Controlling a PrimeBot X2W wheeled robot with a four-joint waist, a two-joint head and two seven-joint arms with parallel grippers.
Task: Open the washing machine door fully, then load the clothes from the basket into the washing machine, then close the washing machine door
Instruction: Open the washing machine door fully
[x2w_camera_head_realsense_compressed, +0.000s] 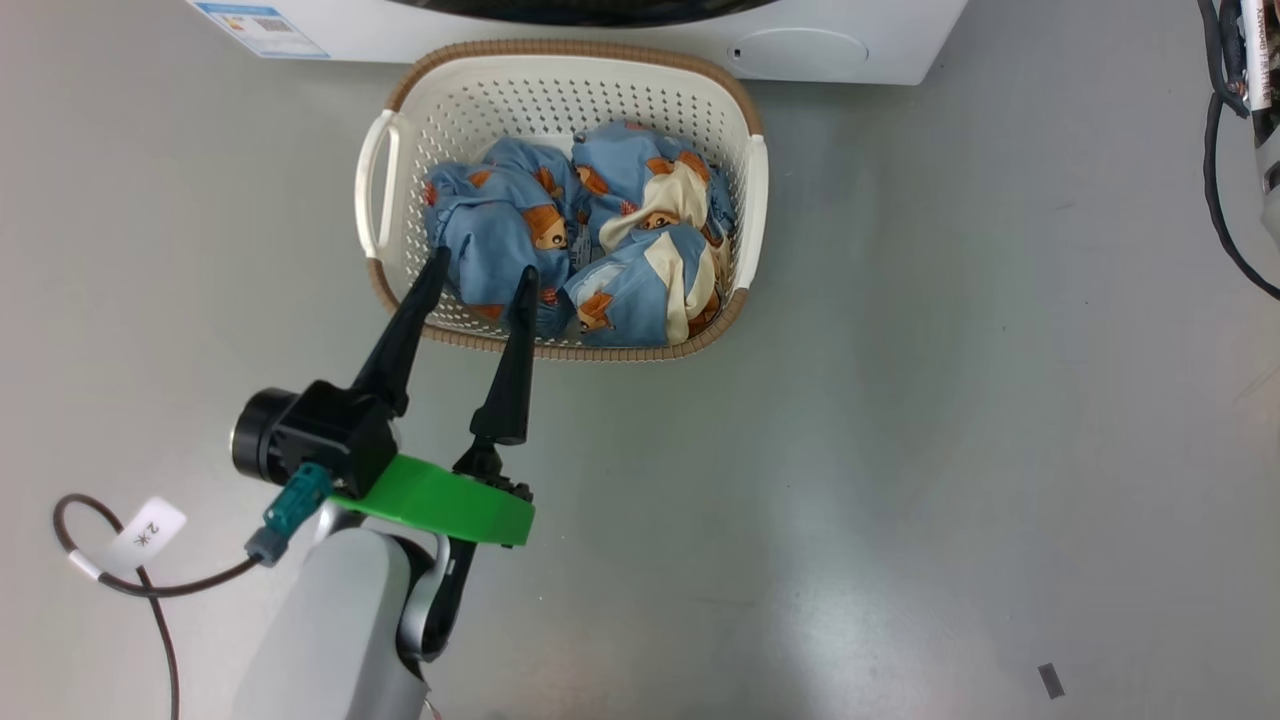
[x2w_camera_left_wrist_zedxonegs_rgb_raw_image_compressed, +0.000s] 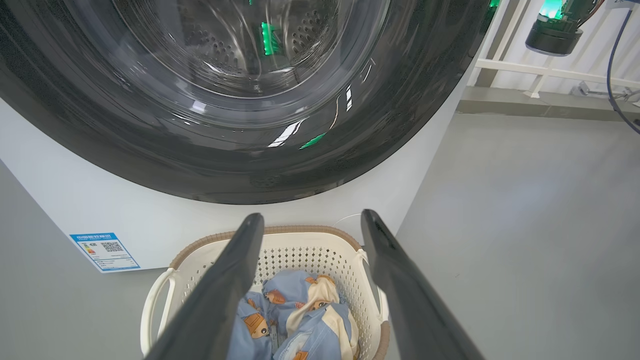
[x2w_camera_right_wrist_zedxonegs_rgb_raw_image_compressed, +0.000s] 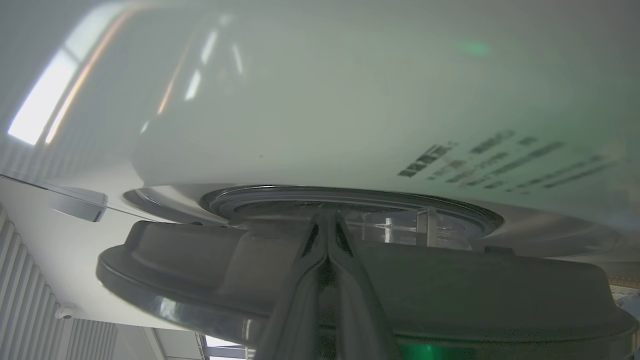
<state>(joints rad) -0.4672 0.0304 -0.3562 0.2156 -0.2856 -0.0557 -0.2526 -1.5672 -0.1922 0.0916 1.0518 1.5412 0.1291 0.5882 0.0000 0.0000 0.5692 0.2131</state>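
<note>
Nearest the robot, left end effector hung spread wide over the small light-blue bear-print fabric clothes, bunched in the cream perforated plastic basket on the grey floor. Soft, light, floppy stuff; likely best pinched at a raised fold. Beyond stood the big white box-shaped washing machine. Right end effector, fingers pressed together on nothing, sat at its glossy black round door.

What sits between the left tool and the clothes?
Nothing. In the head view the open left tool reaches over the near rim of the basket, fingertips over the clothes; contact unclear. The left wrist view agrees.
</note>
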